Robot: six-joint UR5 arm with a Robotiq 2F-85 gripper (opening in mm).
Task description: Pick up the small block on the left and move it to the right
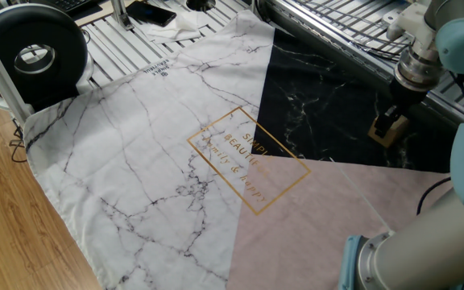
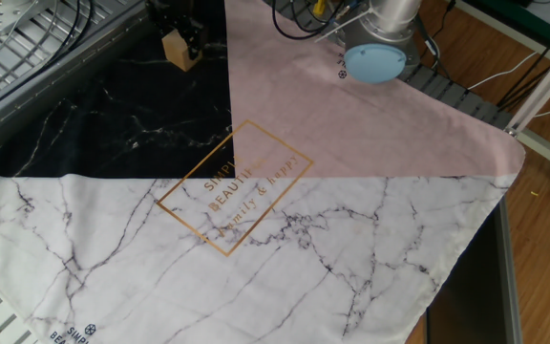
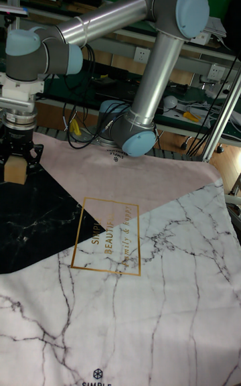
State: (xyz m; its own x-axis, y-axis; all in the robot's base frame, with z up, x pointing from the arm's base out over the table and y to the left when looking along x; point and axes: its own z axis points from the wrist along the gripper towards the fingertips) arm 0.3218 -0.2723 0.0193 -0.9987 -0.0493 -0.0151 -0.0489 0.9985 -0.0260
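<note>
The small block (image 1: 385, 130) is a light-tan cube resting on the black marble part of the cloth, at its far edge. It also shows in the other fixed view (image 2: 173, 50) and in the tall fixed view (image 3: 15, 170). My gripper (image 1: 392, 121) points straight down over it. Its dark fingers (image 3: 31, 153) stand on either side of the block's upper part, and their spread looks open. In the other fixed view the gripper (image 2: 181, 36) hides the block's top. The block's lower half shows below the fingertips.
A cloth of white marble (image 1: 135, 145), black marble (image 1: 312, 97) and pink (image 1: 321, 217) panels covers the table, with a gold-lettered frame (image 1: 248, 157) in the middle. A metal rack (image 1: 337, 24) runs behind the block. The arm's base (image 2: 375, 57) stands on the pink side.
</note>
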